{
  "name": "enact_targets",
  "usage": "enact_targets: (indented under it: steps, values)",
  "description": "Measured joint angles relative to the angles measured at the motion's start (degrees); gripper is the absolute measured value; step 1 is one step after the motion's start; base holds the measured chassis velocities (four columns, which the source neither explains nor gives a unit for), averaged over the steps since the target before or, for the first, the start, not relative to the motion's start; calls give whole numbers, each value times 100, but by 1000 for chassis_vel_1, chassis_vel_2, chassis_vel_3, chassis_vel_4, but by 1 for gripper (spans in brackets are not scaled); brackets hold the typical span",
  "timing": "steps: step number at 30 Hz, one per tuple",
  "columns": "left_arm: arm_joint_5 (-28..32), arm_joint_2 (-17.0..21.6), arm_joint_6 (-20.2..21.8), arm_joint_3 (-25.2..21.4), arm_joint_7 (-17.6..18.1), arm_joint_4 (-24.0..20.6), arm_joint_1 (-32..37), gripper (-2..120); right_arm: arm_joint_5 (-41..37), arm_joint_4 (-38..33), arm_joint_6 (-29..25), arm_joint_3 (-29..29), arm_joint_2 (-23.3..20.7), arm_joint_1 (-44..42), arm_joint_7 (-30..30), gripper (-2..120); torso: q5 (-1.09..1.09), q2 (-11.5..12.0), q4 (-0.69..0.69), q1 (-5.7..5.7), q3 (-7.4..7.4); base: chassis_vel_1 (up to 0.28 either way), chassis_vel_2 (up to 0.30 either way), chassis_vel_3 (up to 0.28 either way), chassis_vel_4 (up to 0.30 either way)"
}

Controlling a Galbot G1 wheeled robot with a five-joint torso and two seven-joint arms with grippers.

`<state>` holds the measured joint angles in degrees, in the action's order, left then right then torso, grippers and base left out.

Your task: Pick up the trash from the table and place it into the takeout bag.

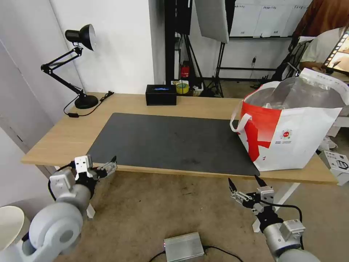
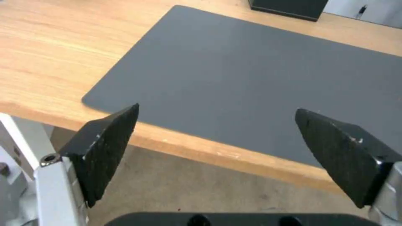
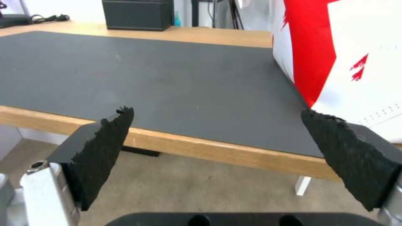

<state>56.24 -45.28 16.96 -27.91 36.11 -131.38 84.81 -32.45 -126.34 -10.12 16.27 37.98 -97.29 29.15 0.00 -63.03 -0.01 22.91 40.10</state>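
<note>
Nearest to me, both my arms hang low in front of the counter's [image 1: 72,134] near edge, just above the level of its top. My left gripper [image 1: 109,165] sits just short of the near left corner of the dark grey mat [image 1: 171,142], wrist angled up and inward, and its black fingers [image 2: 109,147] are spread wide with nothing between them. In the left wrist view they frame the mat's near edge and the wooden edge below it. My right gripper [image 1: 244,184] is held out before the near edge close to the right end of the mat, forearm rising from the lower right, fingers [image 3: 351,150] likewise parted and empty. Through the right wrist view I look across the mat toward the bag's red panel.

On the floor between my arms lies a small silver box [image 1: 183,246] with a cable.

Up on the counter, the takeout bag [image 1: 291,134] stands upright at the right end, its base partly on the mat's right edge, mouth open and foil lining showing, a white loop handle hanging off its left side.

Along the far edge sits the black tissue box [image 1: 161,94], and at the far left corner the black desk lamp [image 1: 81,69].
</note>
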Motion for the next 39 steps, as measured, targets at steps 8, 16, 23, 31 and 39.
enact_targets:
  steps: [8, 16, 23, 31, 39]
  values:
    - [-572, -170, -314, -32, -388, 136, 406, 100, 0, 0, 0, 0, 0, 0, 0, 100, 0, 0, 1, 0, 0, 0, 0, 0, 0]
    - [-966, -318, -532, 26, -622, 304, 644, 100, 0, 0, 0, 0, 0, 0, 0, 100, 0, 0, 0, 0, 0, 0, 0, 0, 0]
    - [-1091, -360, -622, 18, -757, 348, 749, 100, 0, 0, 0, 0, 0, 0, 0, 100, 0, 0, 0, 0, 0, 0, 0, 0, 0]
    - [-1105, -353, -623, 10, -766, 348, 749, 100, 0, 0, 0, 0, 0, 0, 0, 100, 0, 0, 0, 1, 0, 0, 0, 0, 0]
    - [-1098, -349, -623, 10, -764, 348, 742, 100, 0, 0, 0, 0, 0, 0, 0, 100, 0, 0, 0, 1, 0, 0, 0, 0, 0]
